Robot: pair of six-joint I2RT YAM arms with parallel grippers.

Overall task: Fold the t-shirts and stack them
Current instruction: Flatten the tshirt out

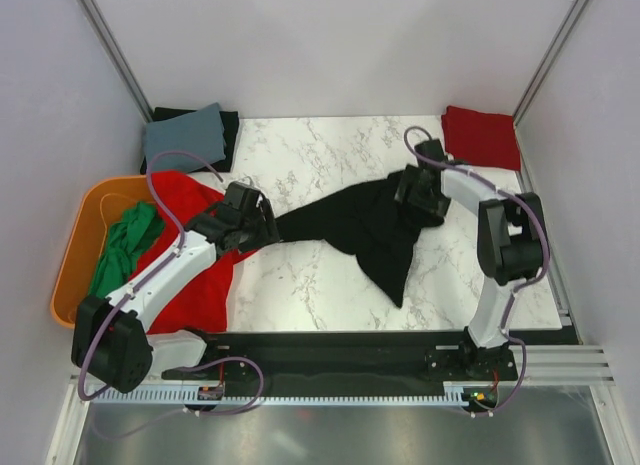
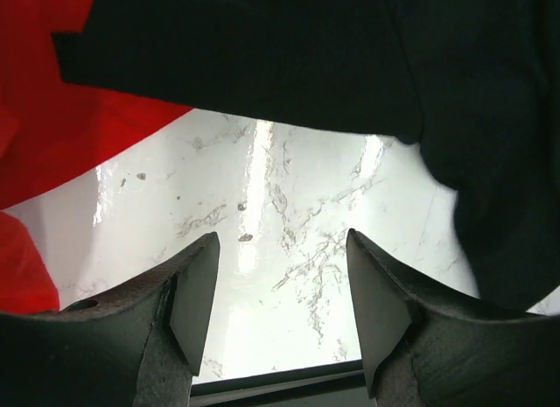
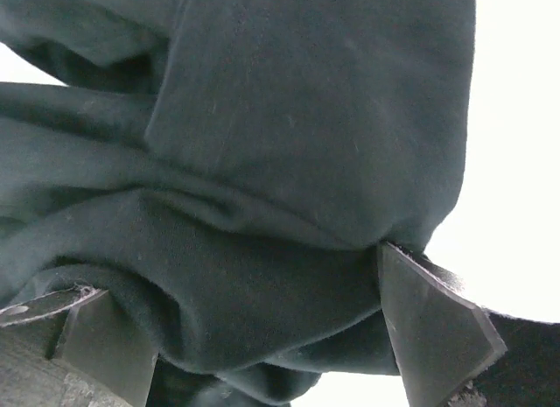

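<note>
Location: black shirt [image 1: 365, 230] crumpled at middle of desk [image 1: 300, 160], unfolded. Grip: right claw [image 3: 262, 337] open over thick bunch of it; left claw [image 2: 280, 284] released, empty, just short of shirt edge. Risk: bunched grip would drag several layers; left claw may snag neighbouring red shirt [image 1: 205, 290].

A white table top [image 1: 320, 285] with grey marble lines is seen in the middle. Behind the table, a plain pale back wall [image 1: 330, 45] is set. A left wall [image 1: 40, 105] and a right wall [image 1: 600, 185] of the same pale colour are found at the table's two sides. A thin left post [image 1: 112, 50] and a thin right post [image 1: 557, 45], both of metal, are fixed at the table's back corners. Along the near edge of the table a black strip [image 1: 350, 347] is laid, and a silver rail [image 1: 575, 363] is set just in front of it. Nearer still, a shiny grey sheet [image 1: 330, 435] is seen. In the left wrist view, a bright patch [image 2: 259, 149] of light is thrown back from the table.
</note>
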